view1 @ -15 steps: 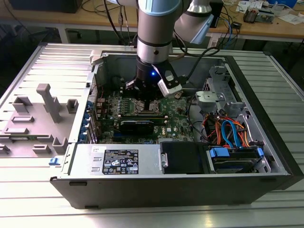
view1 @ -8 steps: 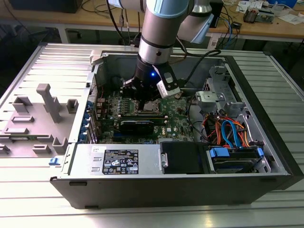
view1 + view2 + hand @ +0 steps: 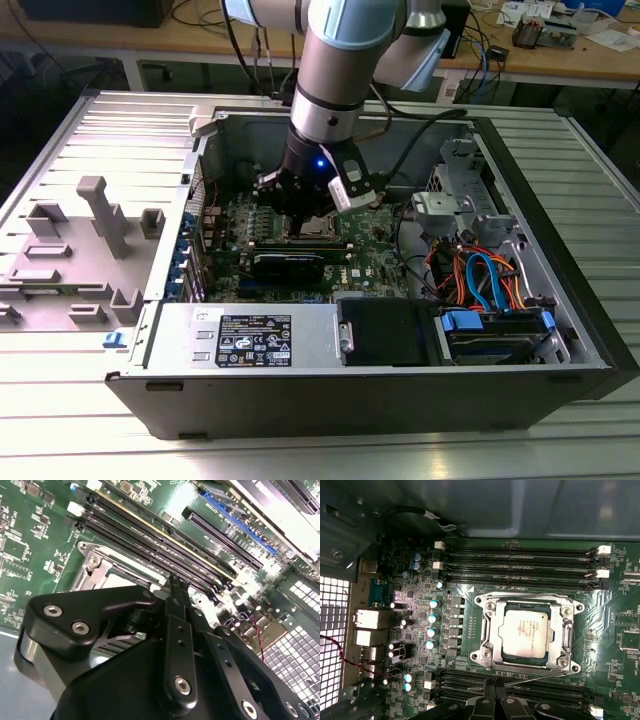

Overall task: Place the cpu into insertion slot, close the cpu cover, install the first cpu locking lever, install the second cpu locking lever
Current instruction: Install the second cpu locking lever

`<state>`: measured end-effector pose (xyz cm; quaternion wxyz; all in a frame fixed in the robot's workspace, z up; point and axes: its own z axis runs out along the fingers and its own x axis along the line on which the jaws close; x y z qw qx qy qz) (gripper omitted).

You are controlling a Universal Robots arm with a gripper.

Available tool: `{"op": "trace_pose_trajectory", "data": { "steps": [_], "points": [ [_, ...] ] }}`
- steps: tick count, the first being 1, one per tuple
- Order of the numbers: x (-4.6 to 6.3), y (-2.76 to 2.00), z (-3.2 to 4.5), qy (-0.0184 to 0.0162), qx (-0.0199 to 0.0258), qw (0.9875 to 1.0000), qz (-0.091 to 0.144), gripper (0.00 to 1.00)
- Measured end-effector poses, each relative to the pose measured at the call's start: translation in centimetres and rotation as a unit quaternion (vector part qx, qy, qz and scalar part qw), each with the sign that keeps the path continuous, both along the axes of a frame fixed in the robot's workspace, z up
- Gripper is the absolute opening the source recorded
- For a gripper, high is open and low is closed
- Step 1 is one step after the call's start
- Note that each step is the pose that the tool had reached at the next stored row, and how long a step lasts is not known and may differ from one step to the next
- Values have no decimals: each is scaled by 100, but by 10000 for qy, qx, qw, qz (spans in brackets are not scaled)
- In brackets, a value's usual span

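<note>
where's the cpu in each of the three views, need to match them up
Exterior view: the cpu is a small silver patch on the green motherboard, just below the gripper.
First wrist view: the cpu lies flat inside the silver cpu cover frame, between two banks of memory slots.
Second wrist view: I cannot make out the chip itself; the socket's silver corner sits beside the gripper.
Shared landmark: the long black memory slots.

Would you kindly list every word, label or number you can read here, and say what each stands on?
White label on the power supply: print too small to read.
cpu top: faint marking, unreadable.
Motherboard: white lettering, too blurred to read.
So nothing can be quoted.
</note>
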<state>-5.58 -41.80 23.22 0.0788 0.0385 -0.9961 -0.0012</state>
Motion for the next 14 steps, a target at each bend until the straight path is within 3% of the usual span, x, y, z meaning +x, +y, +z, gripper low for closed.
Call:
{"op": "trace_pose_trajectory", "data": {
  "steps": [2, 3, 7, 9, 14],
  "points": [
    [-24, 0, -4, -3, 1, 10000, 1, 11],
    [-39, 0, -3, -26, 0, 10000, 0, 11],
    [-43, 0, -5, -199, 15, 9998, 1, 11],
    [-70, 0, -11, -253, 41, 9997, 1, 11],
    [-165, 0, -50, -285, 75, 9996, 0, 11]
  ]
}}
